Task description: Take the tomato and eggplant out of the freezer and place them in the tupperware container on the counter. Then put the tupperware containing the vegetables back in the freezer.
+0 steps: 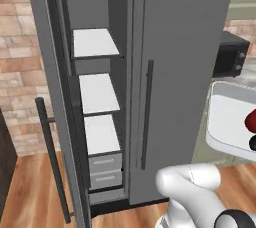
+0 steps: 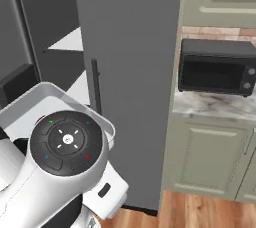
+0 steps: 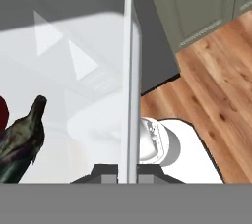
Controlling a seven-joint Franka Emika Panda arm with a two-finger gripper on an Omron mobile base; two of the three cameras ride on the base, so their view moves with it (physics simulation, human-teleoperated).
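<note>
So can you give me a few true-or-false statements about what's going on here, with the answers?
1. The freezer has its left door open. True.
2. The tupperware container sits on the counter. False: it is lifted off the counter, its rim running between the gripper's fingertips.
3. The eggplant lies in the container. True.
4. The microwave door hangs open. False: it is closed.
5. The white freezer shelves hold vegetables. False: they look bare.

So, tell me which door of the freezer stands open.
The narrow door on the freezer's left side: swung out, baring the white shelves. The wide door beside it is shut.
</note>
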